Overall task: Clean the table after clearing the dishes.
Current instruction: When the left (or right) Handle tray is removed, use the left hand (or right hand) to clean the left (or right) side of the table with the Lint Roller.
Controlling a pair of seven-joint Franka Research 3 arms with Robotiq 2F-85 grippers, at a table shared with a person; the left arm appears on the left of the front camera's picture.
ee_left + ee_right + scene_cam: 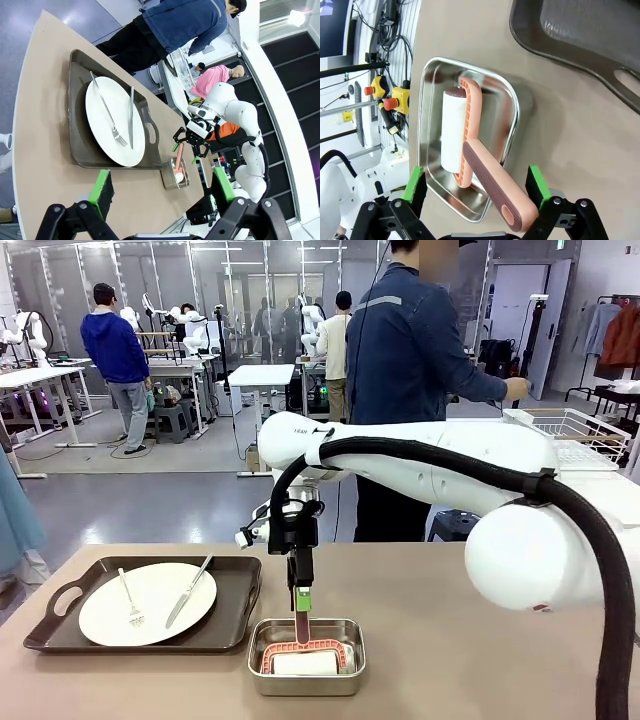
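Observation:
On the tan table, at the left, a dark tray holds a white plate with a fork and a knife. Mid-table, a steel pan holds a lint roller with a white roll and a pink handle. My right gripper points down over the pan. It is open, and the handle rises between its green pads without touching them. My left gripper is open and empty, high above the table, looking at the plate and the pan.
A person in a blue jacket stands at the far side, one hand at a white wire rack on the right. My right arm's white forearm spans the table's right half. The tray's handle end lies close to the pan.

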